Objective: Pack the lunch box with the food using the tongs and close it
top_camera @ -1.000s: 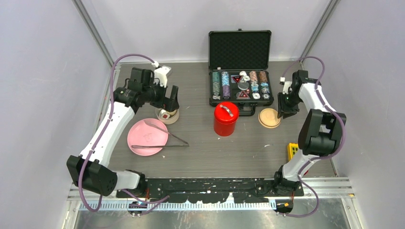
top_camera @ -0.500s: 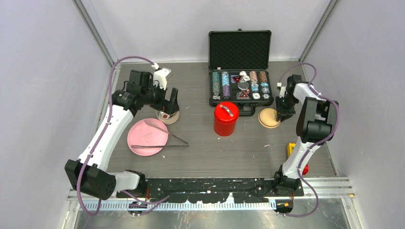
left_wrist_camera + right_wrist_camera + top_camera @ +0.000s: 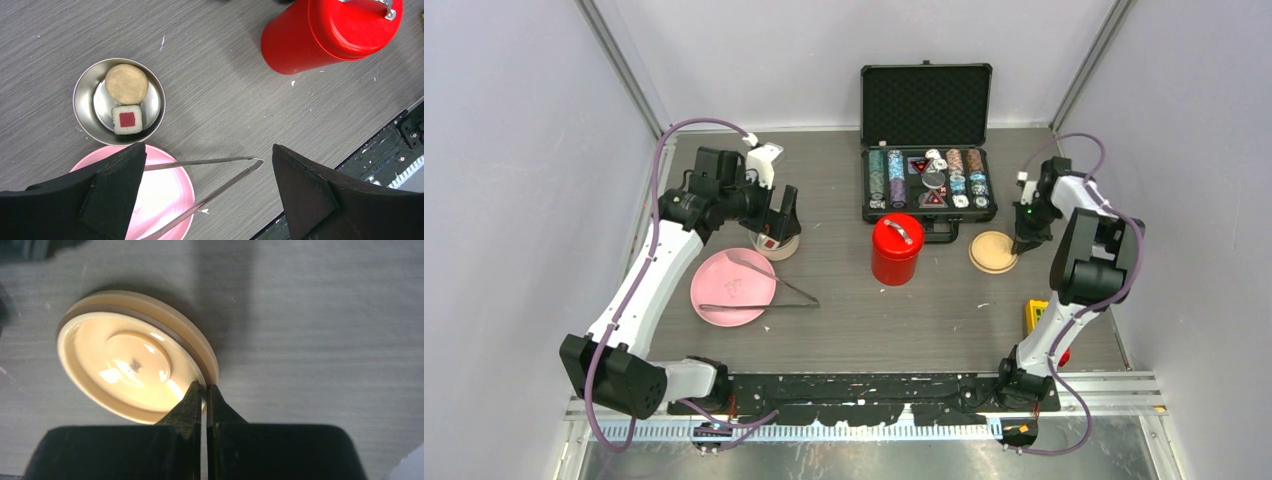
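The lunch box's red canister stands mid-table with its handled lid on. Its steel bowl holds food: a tan round piece and a white cube with a red centre. My left gripper hangs open over the bowl and holds nothing. The tongs lie across the pink plate, tips on the plate. My right gripper is shut on the rim of the beige disc lid, which looks tilted.
An open black case of poker chips sits behind the canister. A yellow block toy lies near the right arm's lower link. Grey walls close in on both sides.
My right gripper has closed its jaws on the beige lid's rim after shifting slightly right. The left arm has barely moved.
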### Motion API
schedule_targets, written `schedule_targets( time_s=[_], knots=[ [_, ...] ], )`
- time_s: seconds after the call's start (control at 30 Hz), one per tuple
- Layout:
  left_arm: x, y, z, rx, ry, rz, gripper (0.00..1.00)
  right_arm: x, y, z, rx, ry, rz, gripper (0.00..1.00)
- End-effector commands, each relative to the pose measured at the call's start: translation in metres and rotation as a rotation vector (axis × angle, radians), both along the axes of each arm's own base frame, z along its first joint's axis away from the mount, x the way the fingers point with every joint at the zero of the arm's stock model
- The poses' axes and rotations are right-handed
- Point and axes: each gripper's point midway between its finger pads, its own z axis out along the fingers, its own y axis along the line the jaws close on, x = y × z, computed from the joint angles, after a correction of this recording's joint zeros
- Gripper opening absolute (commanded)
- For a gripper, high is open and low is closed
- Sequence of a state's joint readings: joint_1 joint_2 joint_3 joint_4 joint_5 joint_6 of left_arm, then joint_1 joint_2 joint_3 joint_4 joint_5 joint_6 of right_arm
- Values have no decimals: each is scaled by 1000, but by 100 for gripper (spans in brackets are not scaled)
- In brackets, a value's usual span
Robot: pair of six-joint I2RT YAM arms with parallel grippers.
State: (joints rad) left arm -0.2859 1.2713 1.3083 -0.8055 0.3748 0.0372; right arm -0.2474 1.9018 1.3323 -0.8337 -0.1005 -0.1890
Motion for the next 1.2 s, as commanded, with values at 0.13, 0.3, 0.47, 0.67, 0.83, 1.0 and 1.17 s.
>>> schedule_targets(
  time_s=[0.13,0.3,0.47,0.67,0.83,1.0,1.17],
  knots=[
    [-7,-9,20,-53,-47,-67,100,-9,-2,102,113,-250,-34,1],
    [-8,-15,34,-79,-61,-90,100,3,22,161,219,-414,-40,0],
    [-9,-20,55,-129,-111,-104,100,19,61,223,315,-564,-7,0],
    [-22,-37,82,-262,-158,-160,99,36,130,270,362,-702,93,1],
    [-35,-57,108,-413,-124,-245,94,48,206,302,435,-773,238,1],
    [-32,-71,143,-637,-82,-269,86,45,272,319,532,-781,352,0],
    [-23,-77,158,-841,-12,-258,72,29,315,321,592,-771,433,1]
  ],
)
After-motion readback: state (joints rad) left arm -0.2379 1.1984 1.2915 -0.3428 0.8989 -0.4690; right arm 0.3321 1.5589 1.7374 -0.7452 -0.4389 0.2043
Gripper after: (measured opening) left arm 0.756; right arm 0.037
